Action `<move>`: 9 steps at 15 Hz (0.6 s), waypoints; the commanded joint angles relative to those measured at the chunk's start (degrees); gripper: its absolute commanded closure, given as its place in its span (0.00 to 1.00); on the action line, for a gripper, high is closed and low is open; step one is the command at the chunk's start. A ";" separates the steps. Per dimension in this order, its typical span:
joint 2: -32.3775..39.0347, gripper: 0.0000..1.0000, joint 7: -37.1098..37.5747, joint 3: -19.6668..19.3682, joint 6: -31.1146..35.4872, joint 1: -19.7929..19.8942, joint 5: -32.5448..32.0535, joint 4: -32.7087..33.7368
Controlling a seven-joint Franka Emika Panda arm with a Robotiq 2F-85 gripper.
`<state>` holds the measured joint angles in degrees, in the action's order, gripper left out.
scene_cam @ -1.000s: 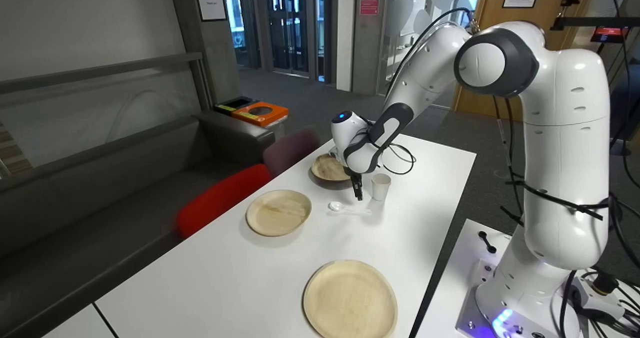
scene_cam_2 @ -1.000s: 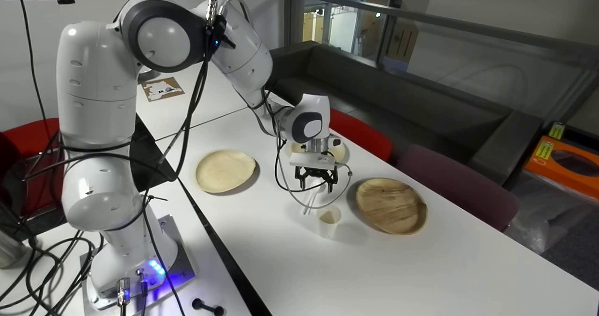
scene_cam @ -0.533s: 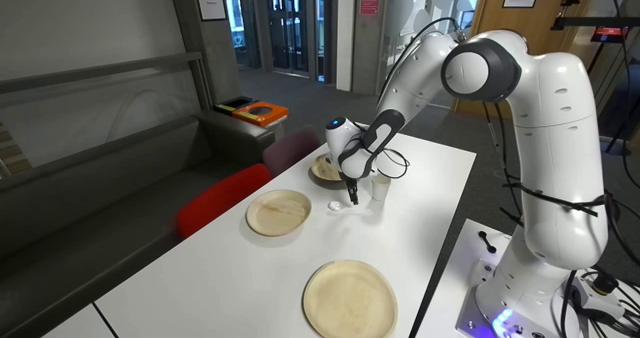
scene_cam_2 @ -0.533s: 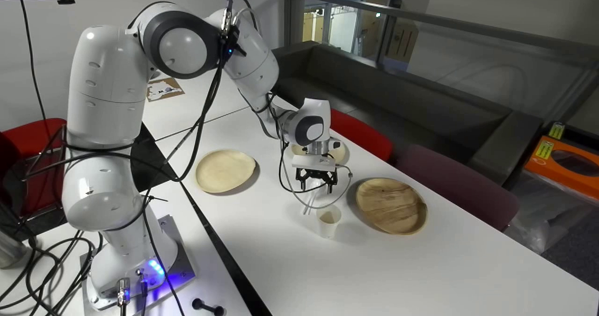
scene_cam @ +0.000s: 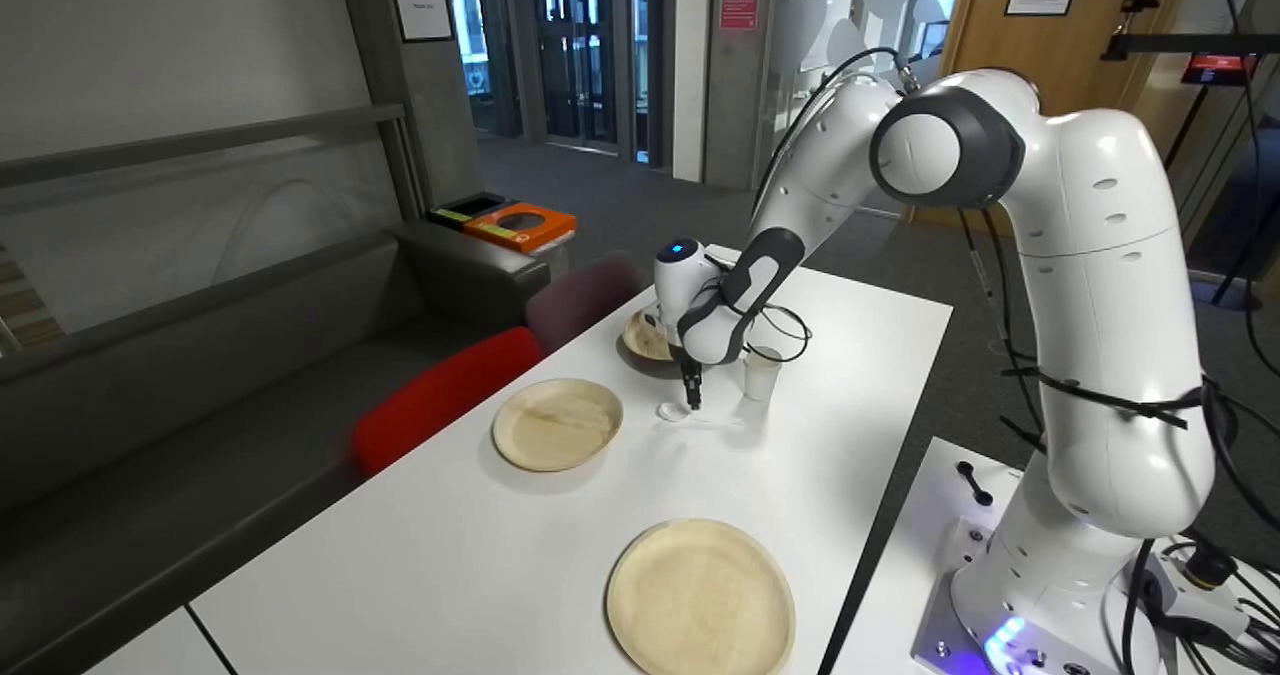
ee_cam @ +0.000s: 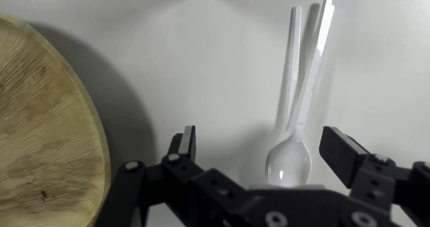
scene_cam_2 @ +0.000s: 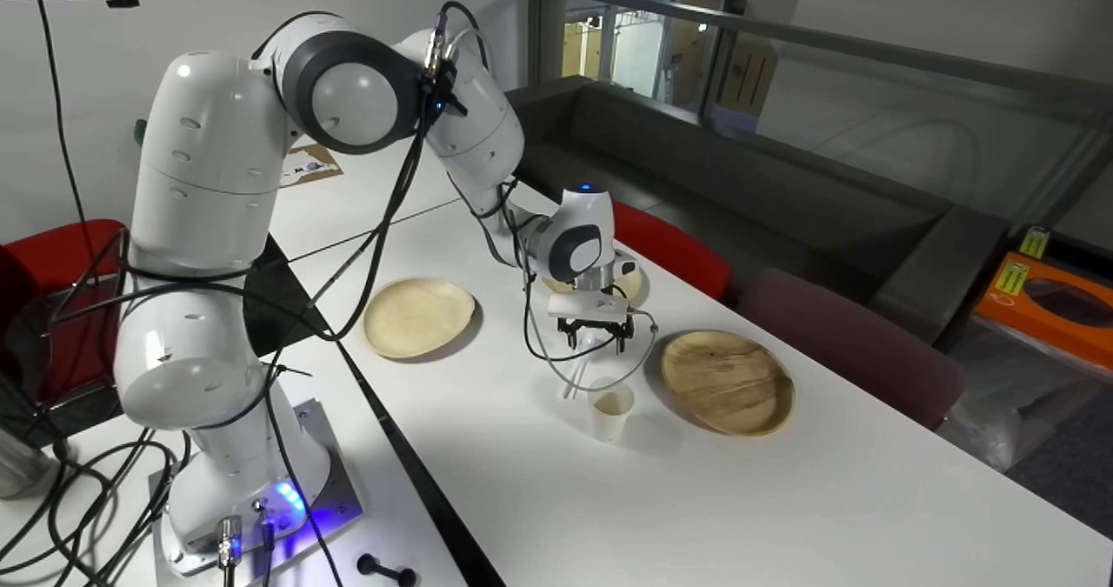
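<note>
white and smooth, the desk [scene_cam_2: 783, 517] is stretched out beneath the pincer [ee_cam: 263, 141]. by the robot arm [scene_cam_2: 356, 96] the pincer is hung low over it, fingertips down. just beside the pincer a wooden dish [ee_cam: 50, 119] is set; farther off a wooden plate [scene_cam: 557, 425] is placed, and well apart from it a pale plate [scene_cam: 700, 600] is found. the pincer itself is spread wide and nothing is pinched. near it, an upright white cup [scene_cam_2: 611, 409] is stood. smallest, a white plastic-looking spoon [ee_cam: 305, 96] is laid between the pincer's fingers [ee_cam: 341, 153], its bowl nearer the finger that is away from the dish. a second handle [ee_cam: 295, 59] is tucked alongside, its other end hidden by the spoon.

for a sound grip, a slight shift toward the spoon seems called for, so that it is centred between the two fingers. the narrow neck, rather than the rounded bowl, would best be pinched, with the second handle either cleared or taken squarely along. the height left above the desk cannot be judged exactly, so the lowering should be done gently.
</note>
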<state>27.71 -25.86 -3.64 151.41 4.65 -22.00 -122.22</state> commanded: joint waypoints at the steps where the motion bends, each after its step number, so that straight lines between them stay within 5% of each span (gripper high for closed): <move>1: -3.17 0.00 -3.62 2.75 3.71 3.75 3.20 -4.83; 9: -4.87 0.00 -10.60 7.22 6.58 8.98 10.34 -10.63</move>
<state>26.02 -33.72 2.23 155.54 11.52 -13.97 -129.15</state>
